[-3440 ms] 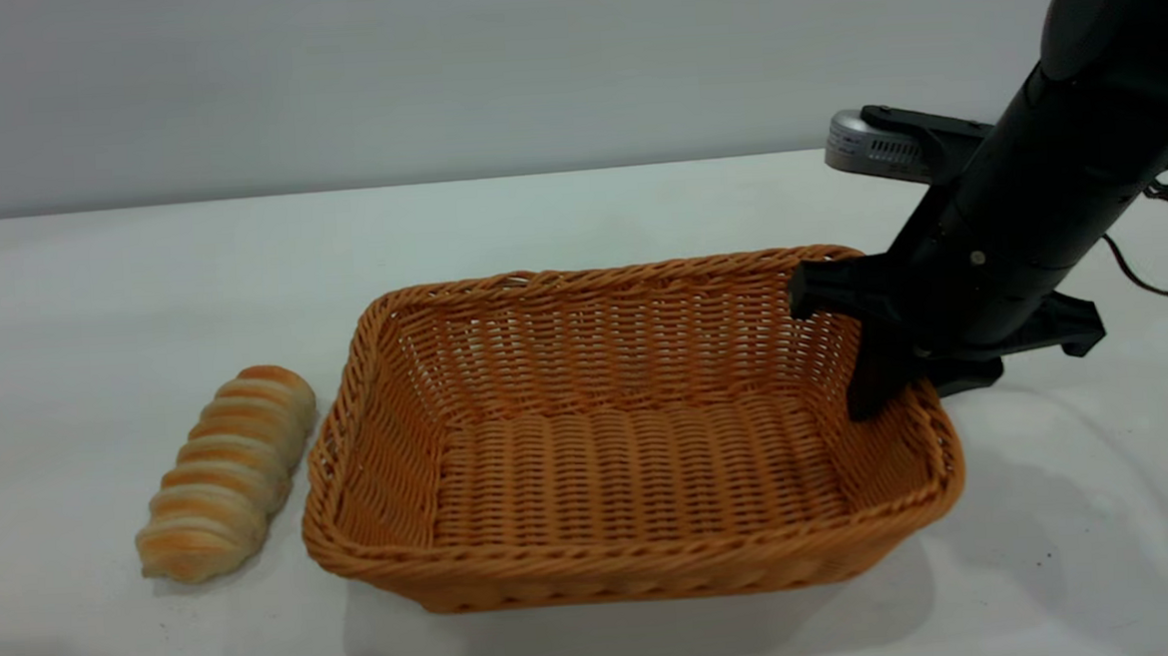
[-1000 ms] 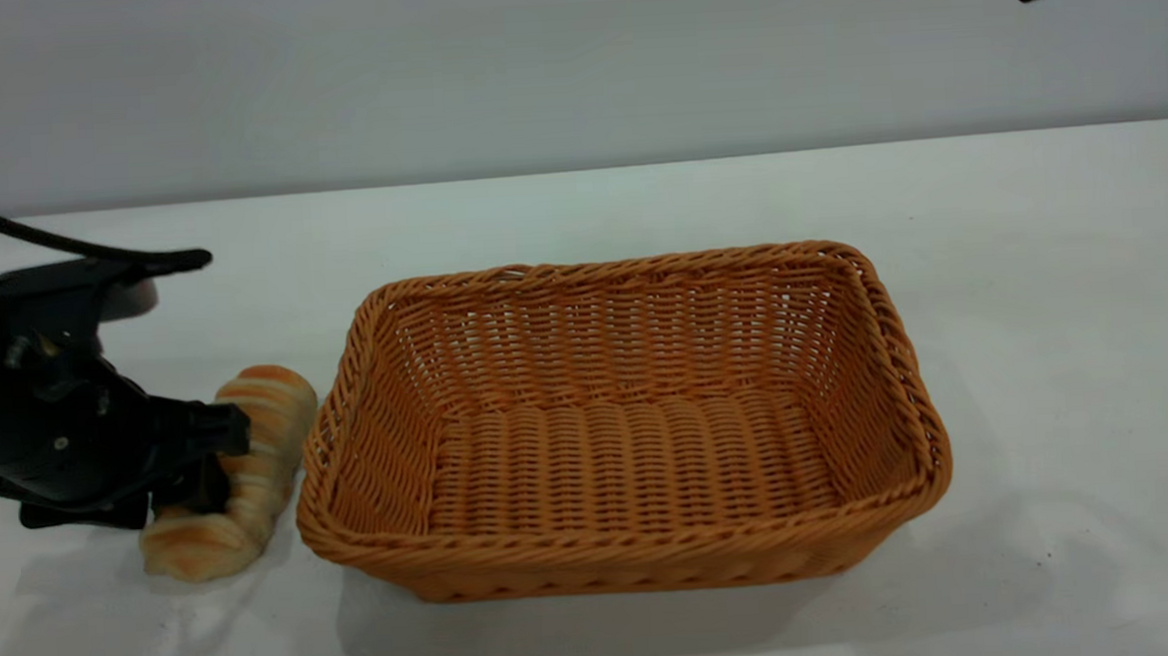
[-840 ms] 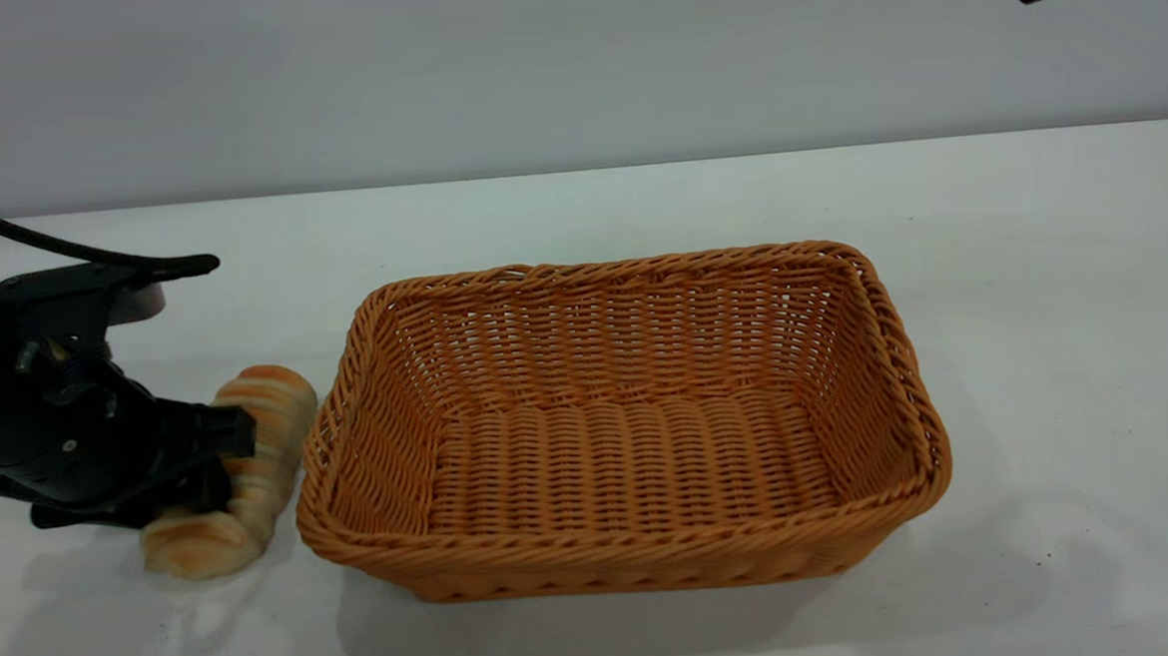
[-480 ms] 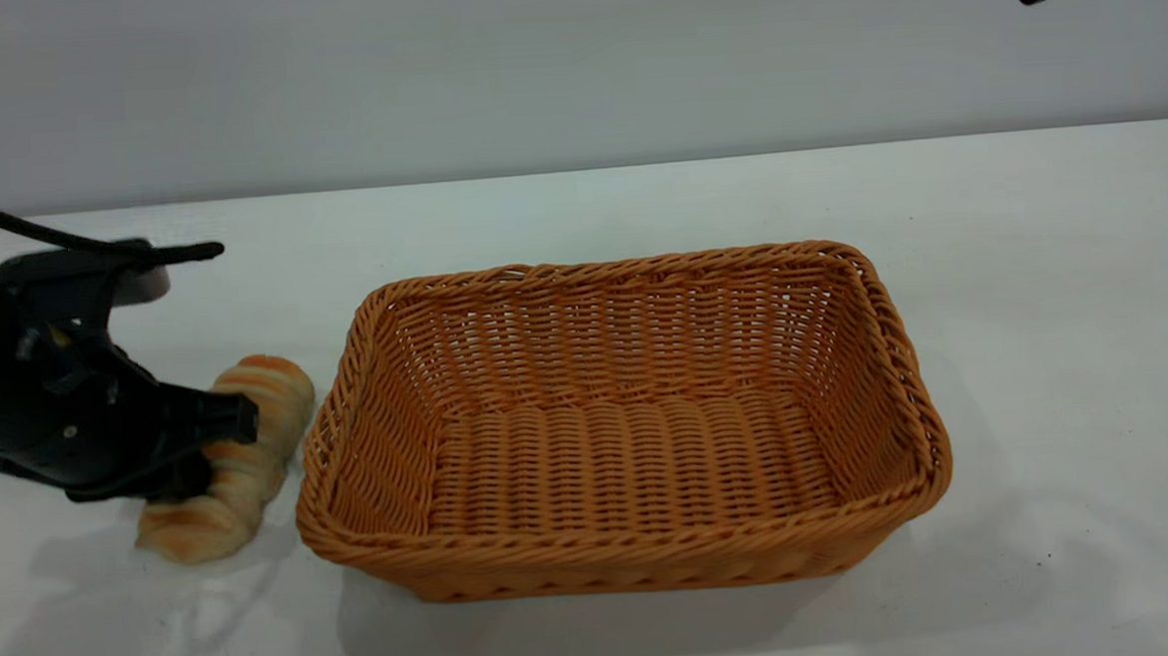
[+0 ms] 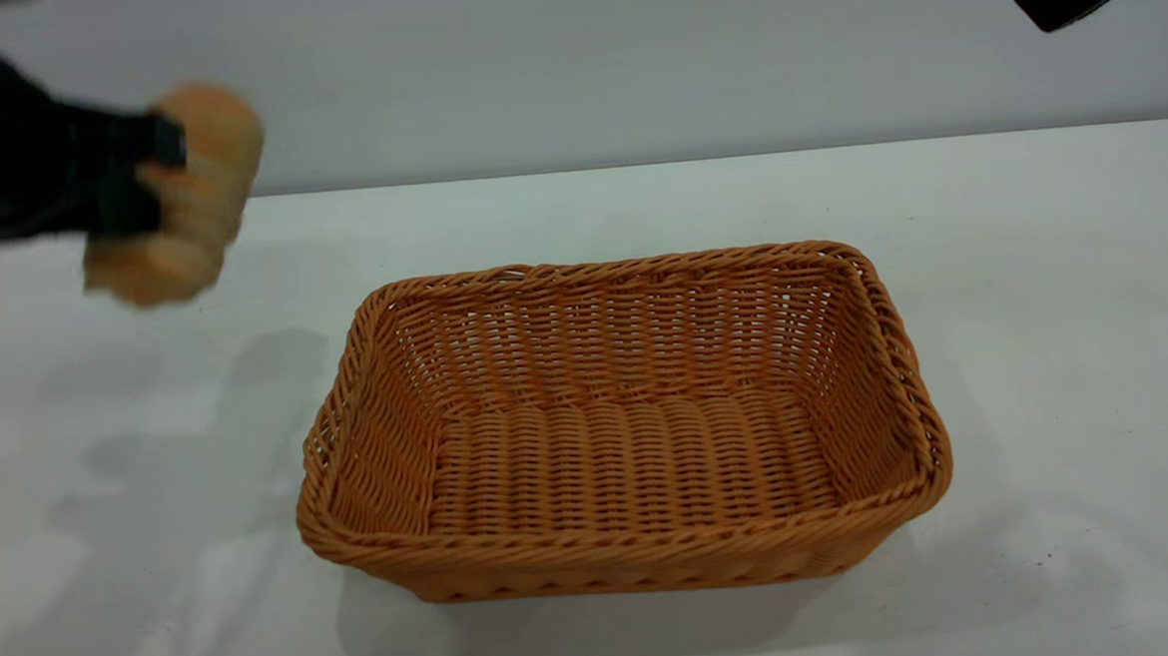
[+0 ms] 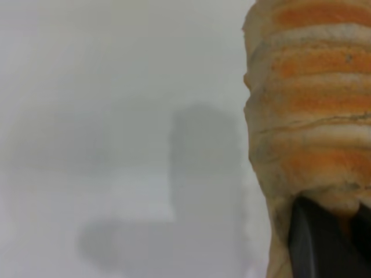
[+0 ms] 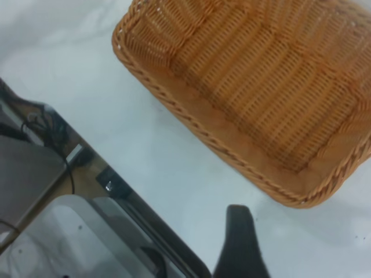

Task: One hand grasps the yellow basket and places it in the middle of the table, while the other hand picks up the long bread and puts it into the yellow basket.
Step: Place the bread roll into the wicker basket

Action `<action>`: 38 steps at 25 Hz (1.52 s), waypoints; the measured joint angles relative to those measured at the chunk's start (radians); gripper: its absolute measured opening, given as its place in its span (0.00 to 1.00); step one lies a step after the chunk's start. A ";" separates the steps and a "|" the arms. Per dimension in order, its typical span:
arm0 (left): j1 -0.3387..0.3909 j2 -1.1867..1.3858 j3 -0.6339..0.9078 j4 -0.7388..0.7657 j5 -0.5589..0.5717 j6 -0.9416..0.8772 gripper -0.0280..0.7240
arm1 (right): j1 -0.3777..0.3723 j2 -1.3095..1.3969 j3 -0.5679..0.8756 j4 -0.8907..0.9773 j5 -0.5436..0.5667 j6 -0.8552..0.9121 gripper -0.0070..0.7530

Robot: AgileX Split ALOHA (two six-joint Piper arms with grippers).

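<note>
Up over the table's [image 5: 1061, 273] far left corner the left gripper [image 5: 131, 177] is clamped on the bread [image 5: 193, 204], held clear above it, while the basket [image 5: 626, 566] sits mid-table, empty.

Left tool [image 5: 142, 186] raised, clamped; right arm high, withdrawn.

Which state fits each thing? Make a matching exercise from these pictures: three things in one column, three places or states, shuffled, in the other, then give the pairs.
Things
1. long bread
2. yellow basket
3. right tool

States
A. stands empty on the table
B. raised clear of the basket, holding nothing
C. held in the air by the left tool, left of the basket

Pairs: 1-C, 2-A, 3-B
</note>
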 joint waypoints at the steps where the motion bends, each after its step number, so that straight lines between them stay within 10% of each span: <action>1: -0.026 -0.020 0.000 0.000 -0.001 -0.001 0.13 | 0.000 0.000 0.000 0.003 0.005 0.000 0.75; 12: -0.302 0.030 0.001 0.000 -0.142 -0.031 0.13 | 0.000 -0.064 0.000 0.025 0.052 0.000 0.75; 26: -0.354 0.299 -0.049 0.395 -0.280 -0.371 0.15 | 0.000 -0.199 0.000 0.025 0.097 0.000 0.75; 38: -0.354 0.298 -0.096 0.775 -0.253 -0.652 0.87 | 0.000 -0.211 0.000 -0.007 0.123 0.006 0.75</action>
